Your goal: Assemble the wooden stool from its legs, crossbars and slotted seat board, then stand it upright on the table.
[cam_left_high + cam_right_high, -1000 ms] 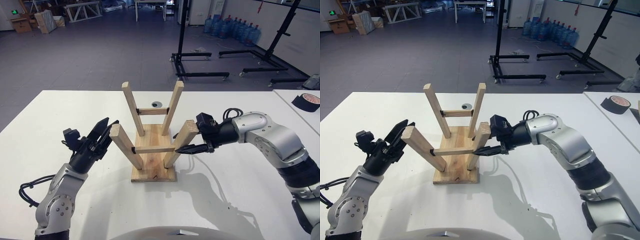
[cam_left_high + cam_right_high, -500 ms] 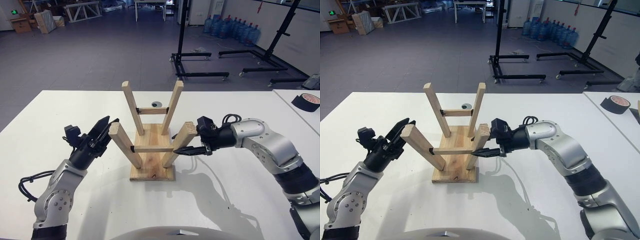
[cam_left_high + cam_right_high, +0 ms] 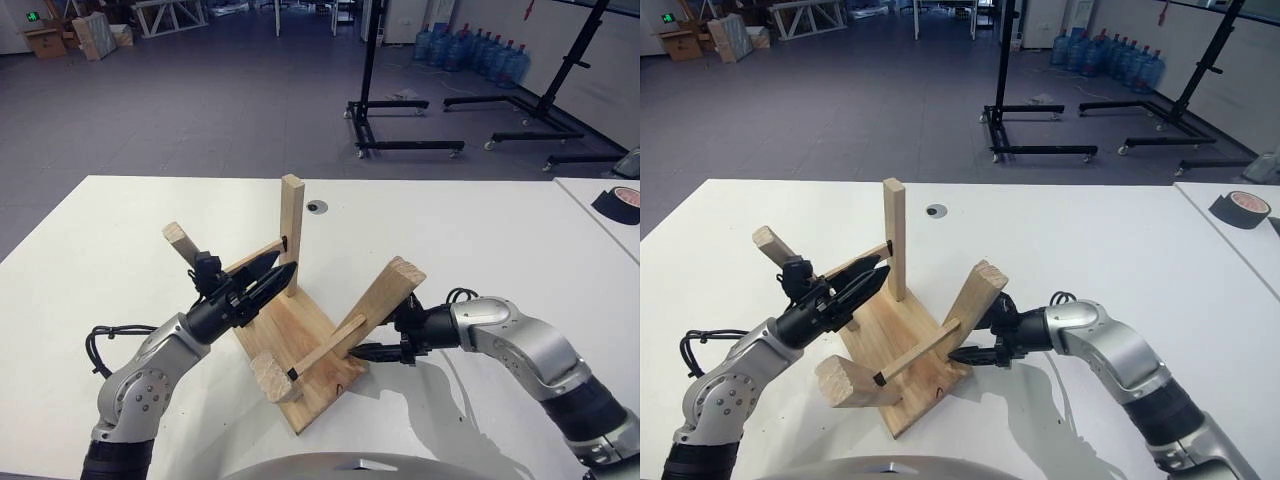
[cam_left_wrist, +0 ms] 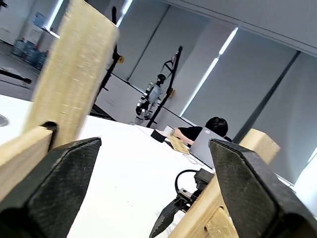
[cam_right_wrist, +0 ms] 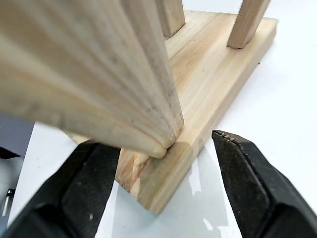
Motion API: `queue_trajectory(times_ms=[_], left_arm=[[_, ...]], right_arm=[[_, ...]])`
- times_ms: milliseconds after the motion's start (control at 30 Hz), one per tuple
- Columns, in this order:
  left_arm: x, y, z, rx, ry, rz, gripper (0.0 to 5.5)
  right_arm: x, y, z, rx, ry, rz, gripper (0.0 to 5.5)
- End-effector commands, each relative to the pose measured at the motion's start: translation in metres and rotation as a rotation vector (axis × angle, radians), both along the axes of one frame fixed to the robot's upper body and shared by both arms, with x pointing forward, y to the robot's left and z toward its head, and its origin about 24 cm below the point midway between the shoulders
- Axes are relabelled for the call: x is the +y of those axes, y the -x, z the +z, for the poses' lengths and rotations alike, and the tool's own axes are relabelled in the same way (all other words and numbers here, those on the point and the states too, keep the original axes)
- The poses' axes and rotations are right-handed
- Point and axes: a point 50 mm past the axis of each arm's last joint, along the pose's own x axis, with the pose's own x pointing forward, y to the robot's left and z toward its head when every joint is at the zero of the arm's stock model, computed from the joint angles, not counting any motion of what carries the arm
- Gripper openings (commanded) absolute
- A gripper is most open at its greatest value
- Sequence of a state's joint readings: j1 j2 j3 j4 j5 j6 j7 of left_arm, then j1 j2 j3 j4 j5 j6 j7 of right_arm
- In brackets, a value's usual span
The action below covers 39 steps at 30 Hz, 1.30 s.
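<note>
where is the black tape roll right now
In the head views the black tape roll lies at the far right edge, on the neighbouring white table, well beyond the stool.

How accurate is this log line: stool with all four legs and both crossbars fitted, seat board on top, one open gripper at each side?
One detail is wrong: the seat board is at the bottom, against the table, with the legs pointing up, as the left eye view shows. The rest holds: the crossbars are fitted, and the left gripper and right gripper are open at either side.
</note>
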<state>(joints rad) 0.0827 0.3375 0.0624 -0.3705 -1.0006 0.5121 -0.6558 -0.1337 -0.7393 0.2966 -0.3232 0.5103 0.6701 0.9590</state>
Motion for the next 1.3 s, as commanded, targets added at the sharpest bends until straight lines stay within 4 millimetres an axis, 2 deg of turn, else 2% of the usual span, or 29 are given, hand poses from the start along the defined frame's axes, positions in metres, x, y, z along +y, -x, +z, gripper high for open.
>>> queue_trajectory(times_ms=[33, 133, 233, 367, 500, 567, 633, 733, 833, 900, 1000, 1067, 1167, 1300], left_arm=[[0.005, 0.003, 0.006, -0.033, -0.062, 0.008, 4.0], [-0.002, 0.005, 0.025, -0.11, -0.047, 0.007, 4.0], [-0.007, 0.007, 0.054, -0.222, -0.023, 0.025, 4.0], [-0.01, 0.017, 0.116, -0.444, 0.076, 0.003, 4.0], [-0.007, 0.031, 0.159, -0.574, 0.181, -0.072, 4.0], [-0.009, 0.043, 0.17, -0.593, 0.218, -0.169, 4.0], [-0.011, 0.054, 0.169, -0.567, 0.197, -0.266, 4.0], [-0.009, 0.067, 0.16, -0.493, 0.151, -0.361, 4.0], [-0.008, 0.064, 0.14, -0.358, 0.105, -0.386, 4.0], [-0.012, 0.056, 0.11, -0.181, 0.076, -0.39, 4.0], [-0.018, 0.058, 0.07, 0.014, 0.052, -0.443, 4.0], [-0.018, 0.061, 0.052, 0.094, 0.056, -0.445, 4.0], [-0.016, 0.062, 0.047, 0.091, 0.067, -0.421, 4.0], [-0.009, 0.053, 0.052, 0.018, 0.043, -0.343, 4.0]], right_arm=[[-0.013, 0.001, 0.006, -0.042, 0.042, -0.053, 3.28], [-0.023, 0.0, 0.014, -0.073, 0.056, -0.082, 3.28], [-0.032, 0.001, 0.033, -0.095, -0.012, -0.104, 3.28], [-0.043, 0.004, 0.102, -0.195, -0.327, -0.076, 3.28], [-0.05, 0.001, 0.154, -0.32, -0.538, -0.08, 3.28], [-0.048, -0.002, 0.173, -0.385, -0.621, -0.104, 3.28], [-0.037, -0.005, 0.183, -0.414, -0.67, -0.108, 3.28], [-0.013, -0.001, 0.188, -0.407, -0.727, -0.075, 3.28], [0.004, 0.003, 0.177, -0.352, -0.756, -0.057, 3.28], [0.018, 0.003, 0.144, -0.246, -0.674, -0.027, 3.28], [0.026, 0.004, 0.083, -0.112, -0.432, -0.012, 3.28], [0.027, -0.002, 0.06, -0.102, -0.309, -0.033, 3.28], [0.032, -0.009, 0.068, -0.165, -0.331, -0.036, 3.28], [0.037, -0.019, 0.099, -0.275, -0.465, -0.087, 3.28]])
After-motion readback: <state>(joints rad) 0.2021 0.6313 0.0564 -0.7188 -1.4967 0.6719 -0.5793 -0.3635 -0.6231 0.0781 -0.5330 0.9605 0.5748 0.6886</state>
